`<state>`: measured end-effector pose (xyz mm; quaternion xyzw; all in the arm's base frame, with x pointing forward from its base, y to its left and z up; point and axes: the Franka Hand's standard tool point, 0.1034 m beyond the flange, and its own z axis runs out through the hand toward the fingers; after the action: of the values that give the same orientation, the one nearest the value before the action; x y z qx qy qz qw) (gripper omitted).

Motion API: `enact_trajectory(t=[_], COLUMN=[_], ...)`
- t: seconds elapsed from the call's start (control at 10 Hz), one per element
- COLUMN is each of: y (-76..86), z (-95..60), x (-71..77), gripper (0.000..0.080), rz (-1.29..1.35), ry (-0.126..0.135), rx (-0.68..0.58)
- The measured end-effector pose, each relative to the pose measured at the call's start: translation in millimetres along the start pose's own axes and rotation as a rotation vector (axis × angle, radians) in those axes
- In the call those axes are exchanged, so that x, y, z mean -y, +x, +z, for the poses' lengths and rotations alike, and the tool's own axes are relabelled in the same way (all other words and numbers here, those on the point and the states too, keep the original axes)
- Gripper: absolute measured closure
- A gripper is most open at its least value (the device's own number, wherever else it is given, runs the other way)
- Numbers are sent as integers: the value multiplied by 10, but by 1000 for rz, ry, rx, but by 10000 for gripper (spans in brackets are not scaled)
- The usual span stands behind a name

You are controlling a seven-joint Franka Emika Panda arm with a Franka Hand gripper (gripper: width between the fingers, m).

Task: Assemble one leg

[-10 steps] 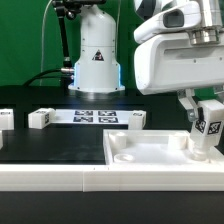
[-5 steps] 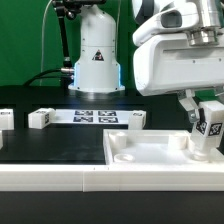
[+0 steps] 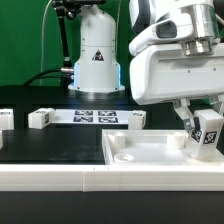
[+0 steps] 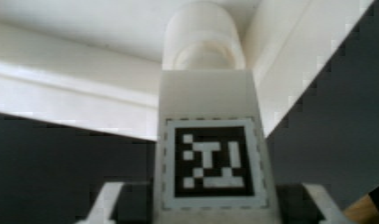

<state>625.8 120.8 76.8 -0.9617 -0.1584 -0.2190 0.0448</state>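
Note:
My gripper is shut on a white leg with a black-and-white marker tag on its face. It holds the leg upright over the corner of the large white tabletop at the exterior view's right, the leg's lower end at or in that corner. In the wrist view the leg runs away from the gripper between both fingers, its square far end at the tabletop's rounded corner socket. Two more white legs lie on the black table.
The marker board lies at the back between the loose legs. The arm's white base stands behind it. A further white part sits at the exterior view's left edge. A white ledge runs along the front.
The gripper and the held leg have shifted slightly to the exterior view's left and tilted a little. The loose legs and tabletop have not moved.

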Motion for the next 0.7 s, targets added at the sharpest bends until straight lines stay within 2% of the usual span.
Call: enact_trajectory(t=[0.5,0.6,0.7], y=[-57,-58,-58], z=[-11,-10,-10], x=[17,17,17], gripper=[507,480,298], rz=[-6,-6,-6], ry=[-20,-20,-20], rx=[-78,-78,-78])
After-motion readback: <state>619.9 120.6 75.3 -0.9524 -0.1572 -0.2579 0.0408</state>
